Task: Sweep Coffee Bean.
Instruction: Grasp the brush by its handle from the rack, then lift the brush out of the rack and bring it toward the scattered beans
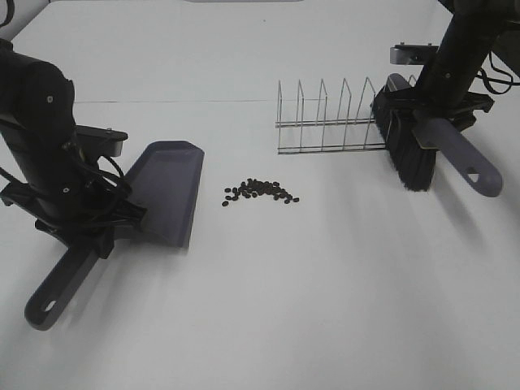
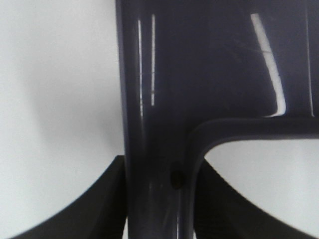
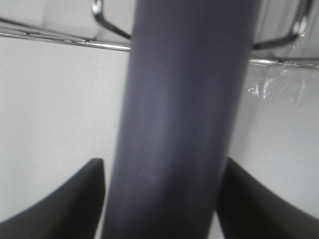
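Several tiny dark coffee beans [image 1: 262, 192] lie in a loose pile on the white table, mid-scene. To their left rests a grey-purple dustpan [image 1: 166, 191], blade toward the beans. My left gripper [image 1: 89, 236] is shut on its handle [image 2: 154, 124], with a dark finger on each side. At the far right a brush [image 1: 406, 154] with black bristles stands against the wire rack, bristles down. My right gripper [image 1: 435, 122] holds its grey-purple handle [image 3: 179, 109]; in the right wrist view both fingers [image 3: 75, 199] press against the handle's sides.
A chrome wire rack [image 1: 325, 118] with upright dividers stands behind and to the right of the beans, beside the brush; its wires [image 3: 60, 40] show in the right wrist view. The white table [image 1: 309, 301] stretches toward the front.
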